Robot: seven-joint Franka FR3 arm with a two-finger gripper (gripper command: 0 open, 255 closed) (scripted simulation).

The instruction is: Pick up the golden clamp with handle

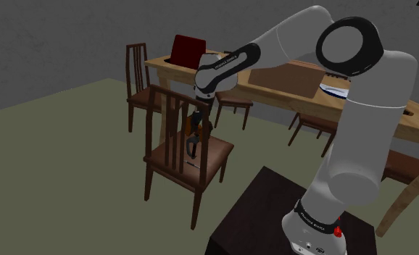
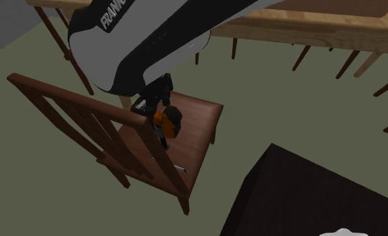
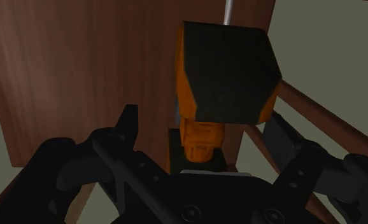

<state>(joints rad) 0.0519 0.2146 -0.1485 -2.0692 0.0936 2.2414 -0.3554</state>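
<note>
The clamp (image 3: 227, 70) has an orange body and a black blocky head, with a thin grey rod running from it. It stands tilted on the seat of a brown wooden chair (image 1: 217, 156), close to the backrest. My black gripper (image 1: 198, 119) hangs straight over the clamp (image 1: 194, 135). In the wrist view my gripper (image 3: 205, 124) is open, its fingers (image 3: 128, 124) standing on either side of the orange neck with chair wood showing in both gaps. In the second exterior view the gripper (image 2: 156, 102) sits just above the orange part of the clamp (image 2: 166, 122), and the rod tip lies on the chair's seat (image 2: 201, 114).
The chair's slatted backrest (image 2: 85, 121) rises right beside the gripper. Behind it a long wooden table (image 1: 288, 93) carries a dark red box (image 1: 188, 49), with more chairs (image 1: 137, 76) around it. My dark stand (image 1: 262, 214) is near the chair's front corner.
</note>
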